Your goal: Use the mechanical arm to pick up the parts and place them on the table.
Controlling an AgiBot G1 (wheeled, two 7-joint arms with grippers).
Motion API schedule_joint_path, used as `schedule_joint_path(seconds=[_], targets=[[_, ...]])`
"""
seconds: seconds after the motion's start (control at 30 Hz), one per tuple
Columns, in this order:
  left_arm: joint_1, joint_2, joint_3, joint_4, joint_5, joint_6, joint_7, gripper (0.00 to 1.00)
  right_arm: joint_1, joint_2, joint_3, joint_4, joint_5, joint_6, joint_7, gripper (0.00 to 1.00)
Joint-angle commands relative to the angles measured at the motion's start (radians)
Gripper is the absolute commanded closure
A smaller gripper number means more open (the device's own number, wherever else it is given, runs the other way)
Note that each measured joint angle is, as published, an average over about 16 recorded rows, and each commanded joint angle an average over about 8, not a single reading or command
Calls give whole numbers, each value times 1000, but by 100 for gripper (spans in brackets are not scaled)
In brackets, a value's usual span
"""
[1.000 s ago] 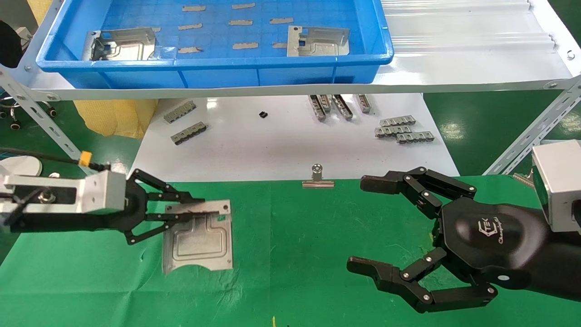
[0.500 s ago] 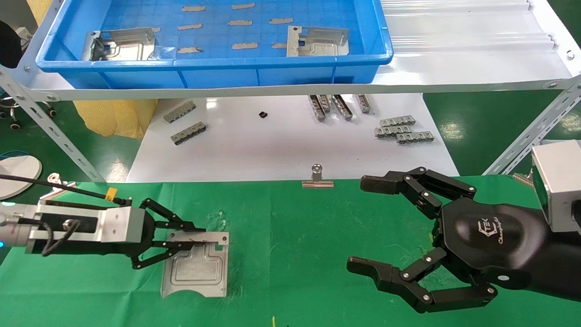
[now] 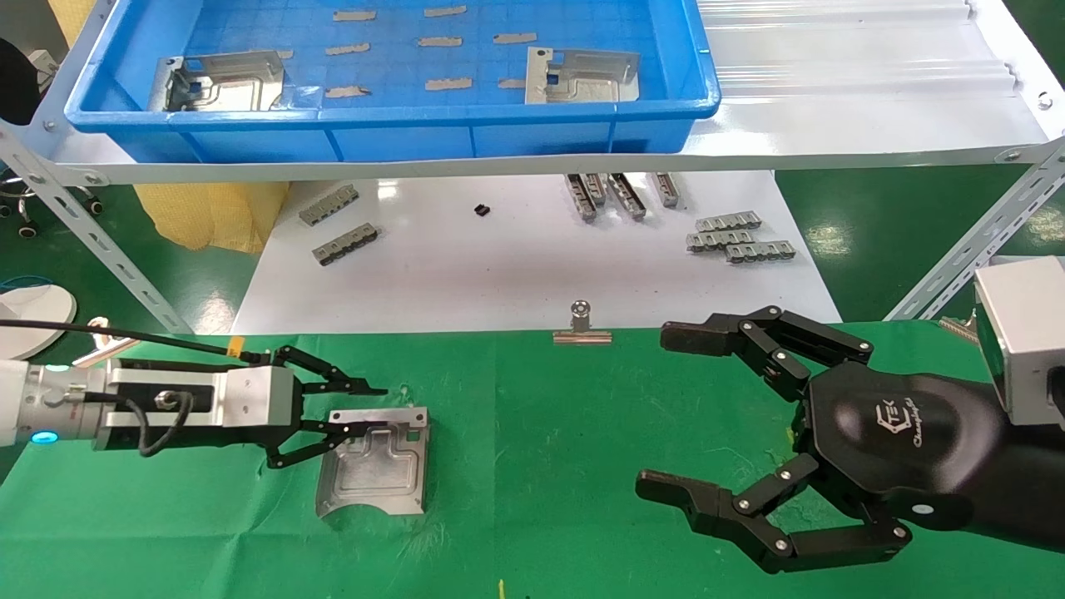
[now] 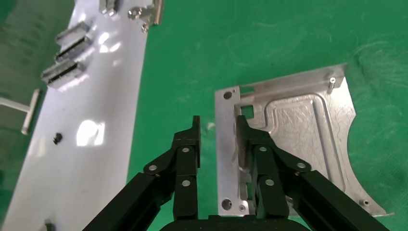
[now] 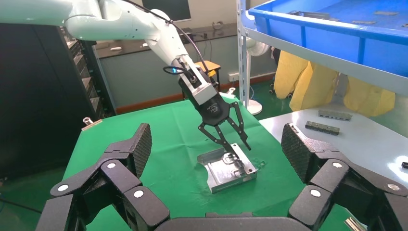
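Workshop corner with a green floor and a metal rack

A glossy green floor (image 3: 882,225) is reflecting overhead light beside a white board (image 3: 516,266). A grey angle-iron rack (image 3: 973,241) is carrying a white shelf (image 3: 840,91). Yellow covers (image 5: 317,86) are hanging under it, a fan (image 5: 253,77) is standing by a grey wall (image 5: 139,72), and a dark cabinet (image 5: 43,96) is standing alongside.

Left arm (image 3: 125,408): silver-white wrist, black cable, yellow tag, thin black linkage fingers (image 3: 333,384). Right gripper (image 3: 666,412): glossy black housing, white logo, silver pivot screws, ribbed pads (image 5: 139,144).
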Motion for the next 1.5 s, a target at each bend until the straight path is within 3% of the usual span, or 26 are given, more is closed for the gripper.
schedule_joint_path(seconds=[0.03, 0.43, 0.8, 1.5], targets=[[-3, 2, -2, 10, -3, 9, 15, 0, 0, 0, 0, 0, 0, 0, 0, 0], [-3, -12, -16, 41, -41, 87, -102, 0, 0, 0, 0, 0, 0, 0, 0, 0], [7, -17, -24, 24, -47, 86, -112, 0, 0, 0, 0, 0, 0, 0, 0, 0], [199, -131, -204, -370, -167, 54, -427, 0, 0, 0, 0, 0, 0, 0, 0, 0]])
